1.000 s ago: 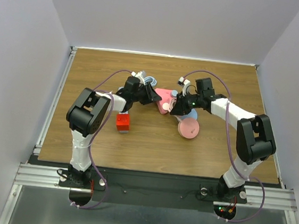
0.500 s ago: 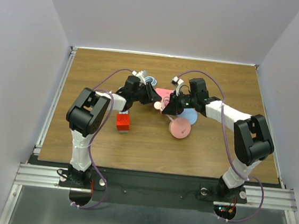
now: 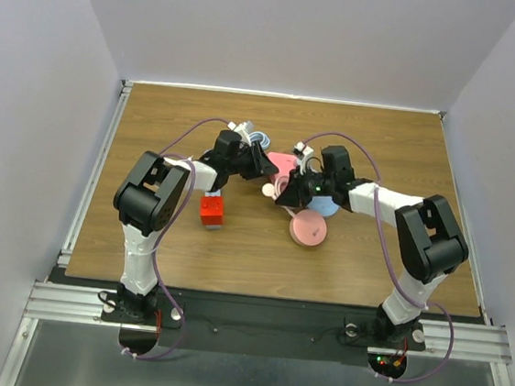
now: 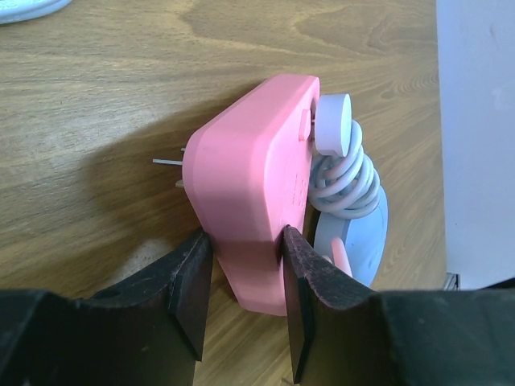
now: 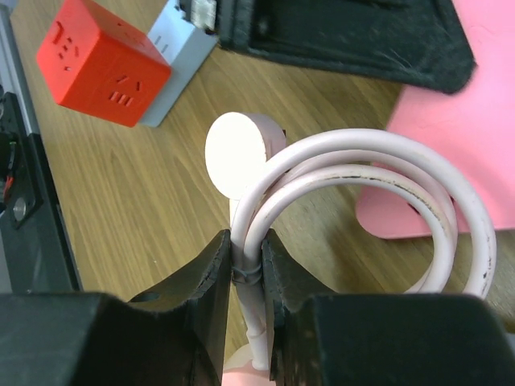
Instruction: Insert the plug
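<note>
Status: not inserted yet.

- Left gripper (image 4: 245, 235): jaws clamped on the sides of the pink plug (image 4: 249, 185) at mid width. The plug is near the table (image 3: 369, 269) centre. I can't tell whether it is lifted or resting on the wood.
- Prongs (image 4: 167, 162) are bare and in free air. In the left wrist view they stick out at 9 o'clock and nothing is mated to them.
- Right gripper (image 5: 247, 241): pinched nearly closed on the pink cable (image 5: 362, 153), which loops several times above the fingers. The round cable end (image 5: 237, 153) sits at 12 o'clock from the grip, just beside the plug.
- Red cube (image 5: 105, 60), taken to be the socket, sits on the table with a pale block (image 5: 181, 60) against it. In the top view it is at 7 o'clock from the left gripper, apart from the plug. Slot faces show in the right wrist view.
- Blue disc (image 4: 366, 241) is under the coiled cable. Pink disc (image 3: 308, 228) is at 5 o'clock from the right gripper.

Done, as I read it: plug grasped, cable gathered and held clear.

Left, as I read it:
- Turn the prongs toward a cube face.
- Close the gap and line up with the slots.
- Push in.
- The cube looks loose, so it may slide unless braced.
</note>
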Tool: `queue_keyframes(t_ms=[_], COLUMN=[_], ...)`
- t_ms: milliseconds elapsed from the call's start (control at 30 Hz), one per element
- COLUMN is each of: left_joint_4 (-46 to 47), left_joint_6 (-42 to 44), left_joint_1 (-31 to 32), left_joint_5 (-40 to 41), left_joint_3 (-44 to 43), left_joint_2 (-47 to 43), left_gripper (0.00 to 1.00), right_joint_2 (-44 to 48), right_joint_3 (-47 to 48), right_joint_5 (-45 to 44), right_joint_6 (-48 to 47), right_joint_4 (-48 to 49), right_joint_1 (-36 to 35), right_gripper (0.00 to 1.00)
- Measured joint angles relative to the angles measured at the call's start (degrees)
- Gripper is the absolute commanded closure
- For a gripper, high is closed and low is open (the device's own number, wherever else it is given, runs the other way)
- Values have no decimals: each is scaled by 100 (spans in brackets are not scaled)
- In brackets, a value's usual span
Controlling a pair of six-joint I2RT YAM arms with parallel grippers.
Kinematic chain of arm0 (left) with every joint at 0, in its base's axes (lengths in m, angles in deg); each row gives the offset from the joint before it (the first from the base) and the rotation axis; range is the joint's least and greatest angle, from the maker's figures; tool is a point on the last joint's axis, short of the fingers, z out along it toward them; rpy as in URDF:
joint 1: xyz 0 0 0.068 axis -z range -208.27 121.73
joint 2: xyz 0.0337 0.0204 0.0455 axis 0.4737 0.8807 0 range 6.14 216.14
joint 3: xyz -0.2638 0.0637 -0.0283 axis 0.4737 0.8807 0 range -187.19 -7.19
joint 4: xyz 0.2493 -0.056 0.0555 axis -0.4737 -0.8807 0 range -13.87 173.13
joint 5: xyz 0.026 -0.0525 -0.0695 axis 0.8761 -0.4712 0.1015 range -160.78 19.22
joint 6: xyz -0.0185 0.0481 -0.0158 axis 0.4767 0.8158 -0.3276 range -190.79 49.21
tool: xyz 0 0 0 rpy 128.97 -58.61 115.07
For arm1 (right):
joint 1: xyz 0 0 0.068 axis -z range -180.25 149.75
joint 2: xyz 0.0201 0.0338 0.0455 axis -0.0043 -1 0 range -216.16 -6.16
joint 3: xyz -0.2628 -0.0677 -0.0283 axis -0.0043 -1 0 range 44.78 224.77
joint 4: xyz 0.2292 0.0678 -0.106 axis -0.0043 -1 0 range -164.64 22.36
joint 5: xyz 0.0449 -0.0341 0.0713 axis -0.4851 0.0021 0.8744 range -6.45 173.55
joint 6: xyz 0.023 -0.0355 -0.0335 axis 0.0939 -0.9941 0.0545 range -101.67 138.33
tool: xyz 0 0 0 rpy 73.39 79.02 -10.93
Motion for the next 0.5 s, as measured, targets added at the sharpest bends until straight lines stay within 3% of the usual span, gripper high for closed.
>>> queue_keyframes(t_ms=[500], left_joint_4=[-55], left_joint_6=[70], left_joint_1=[-63], left_joint_5=[-181], left_joint_3=[0], left_joint_2=[0], left_gripper=[100], right_joint_2=[2], right_joint_3=[-964], right_joint_5=[151], right_joint_6=[509], right_joint_4=[1322], right_joint_1=[577], right_gripper=[100])
